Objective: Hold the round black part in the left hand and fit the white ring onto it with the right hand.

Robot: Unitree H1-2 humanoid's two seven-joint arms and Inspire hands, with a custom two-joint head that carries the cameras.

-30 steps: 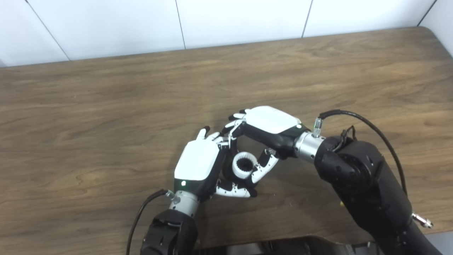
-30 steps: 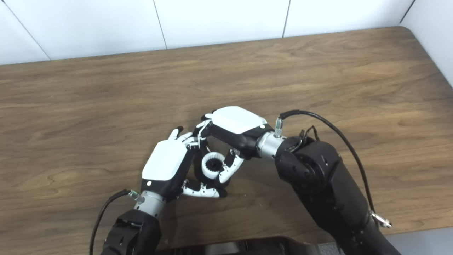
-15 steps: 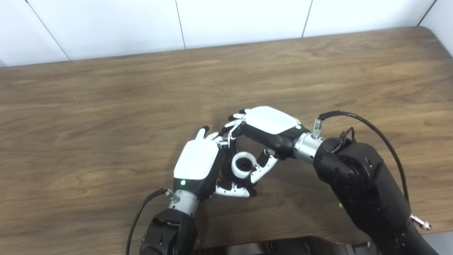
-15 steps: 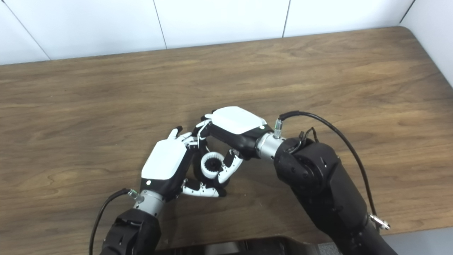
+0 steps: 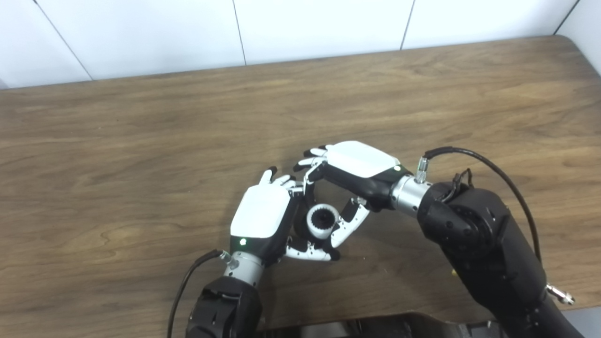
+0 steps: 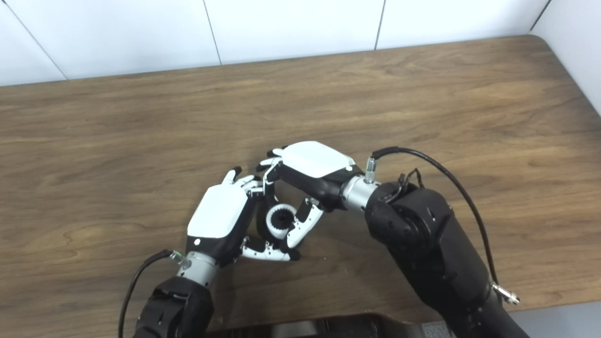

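The white ring (image 5: pixel 322 222) is sitting around the round black part (image 5: pixel 323 218), whose toothed dark centre is showing through the ring's opening; the pair is being held just above the wooden table (image 5: pixel 141 155), near its front edge and between the two hands. Whether the ring is fully seated or only started on the part cannot be told from these views, since the black body is mostly hidden behind it.

The left hand (image 5: pixel 263 220) is cupping the assembly from its own side, the white back of the palm facing the cameras, the fingers curling round behind the part and the thumb (image 5: pixel 310 254) reaching underneath. That looks like a cradle meant to keep the part from backing away while the ring is being pushed, so I am reading this hand as closed on the black part.

The right hand (image 5: pixel 350 180) is arching over from the other side. Its thumb (image 5: pixel 347 227) is pressing against the ring's outer edge, while the upper fingers (image 5: pixel 307 164) are hooking over the top, some of them splayed clear. This is a pinch on the ring, probably so that the force runs along the part's axis.

Judging by how the ring is lying, the fitting step is in hand or almost done. An uneven push could cock the ring, so the squeeze wants to be square
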